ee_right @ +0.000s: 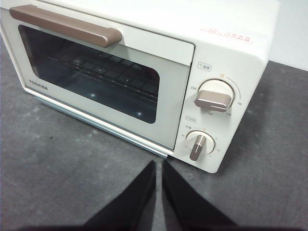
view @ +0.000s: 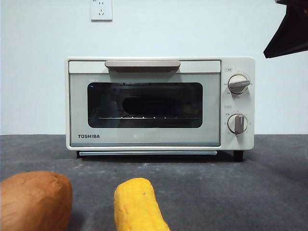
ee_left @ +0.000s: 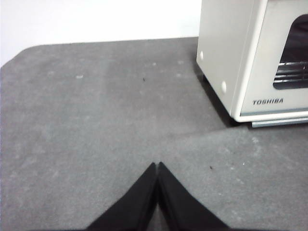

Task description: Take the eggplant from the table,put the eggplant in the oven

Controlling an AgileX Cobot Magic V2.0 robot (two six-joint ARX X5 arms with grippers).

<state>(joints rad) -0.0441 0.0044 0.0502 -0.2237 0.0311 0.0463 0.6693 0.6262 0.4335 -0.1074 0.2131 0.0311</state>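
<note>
The oven (view: 160, 103), lettered TOSHIBA, stands door shut at 12 o'clock on the table (view: 250, 192); the eggplant (view: 144, 104) lies inside. Left gripper (ee_left: 157, 166) and right gripper (ee_right: 159, 163): closed, empty.

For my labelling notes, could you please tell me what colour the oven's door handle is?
The handle is beige-brown, clearest in the right wrist view.

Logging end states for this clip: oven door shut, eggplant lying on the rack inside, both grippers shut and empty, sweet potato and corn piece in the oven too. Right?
Not quite. The sweet potato and corn piece lie on the table in front of the oven, as the front view shows. The rest holds: door shut, eggplant on the rack, left gripper and right gripper shut and empty.
</note>
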